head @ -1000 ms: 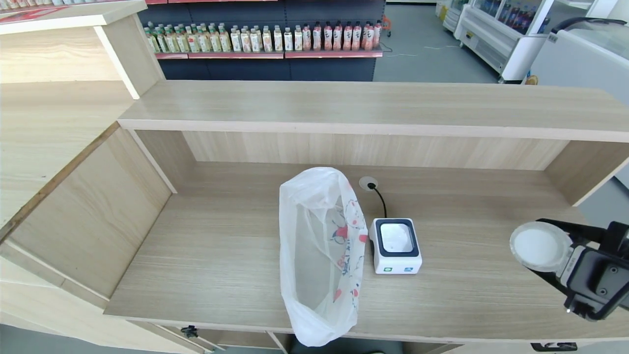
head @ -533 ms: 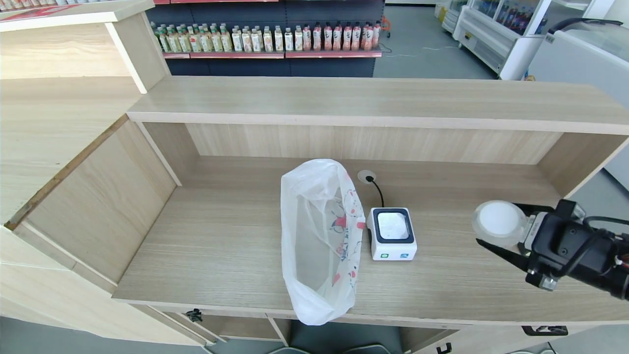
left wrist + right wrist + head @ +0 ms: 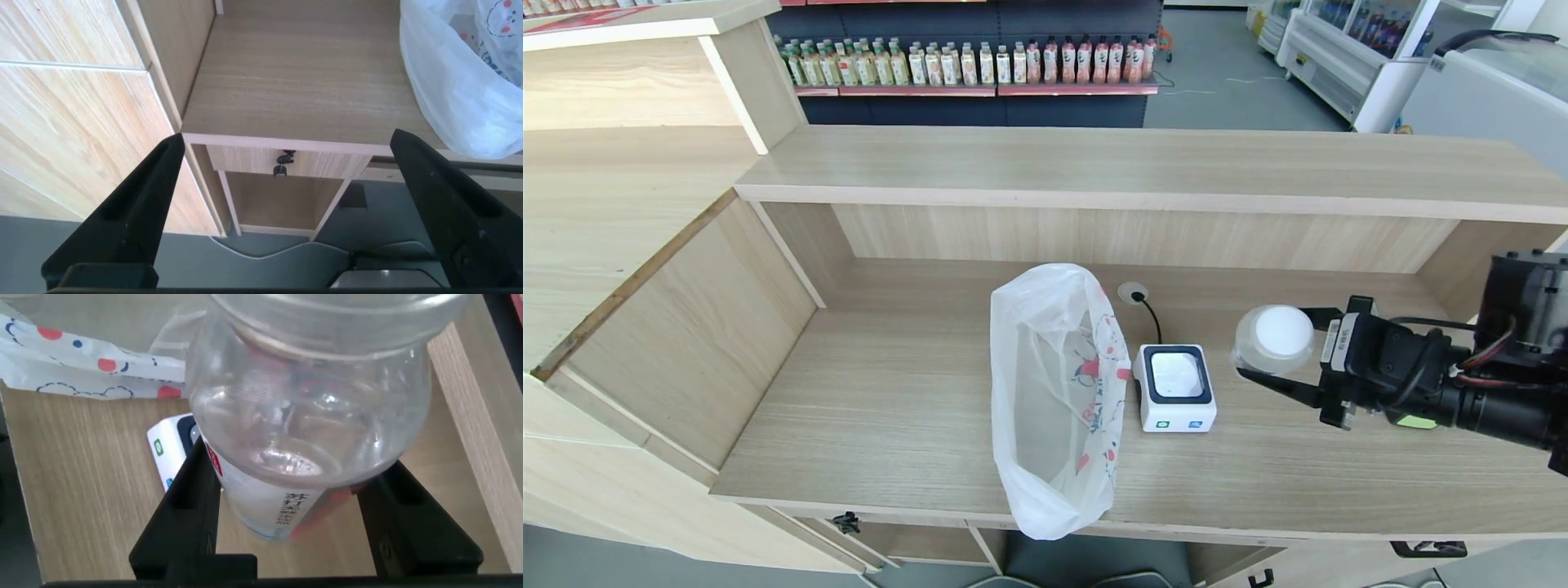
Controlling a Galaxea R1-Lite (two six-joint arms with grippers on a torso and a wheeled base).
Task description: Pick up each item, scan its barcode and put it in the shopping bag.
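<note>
Right gripper [image 3: 1278, 347] clamps a clear, white-lidded jar [image 3: 1276, 333] above the counter [image 3: 890, 408], just right of the scanner [image 3: 1176, 387] and apart from it. Left of the scanner the shopping bag [image 3: 1054, 392] gapes, overhanging the front edge. Left gripper [image 3: 282, 212] hangs spread wide above and in front of that edge.

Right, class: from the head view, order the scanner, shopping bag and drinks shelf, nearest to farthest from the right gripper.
1. Scanner, just left of the right gripper.
2. Shopping bag, left of the scanner.
3. Drinks shelf, far at the back.
</note>
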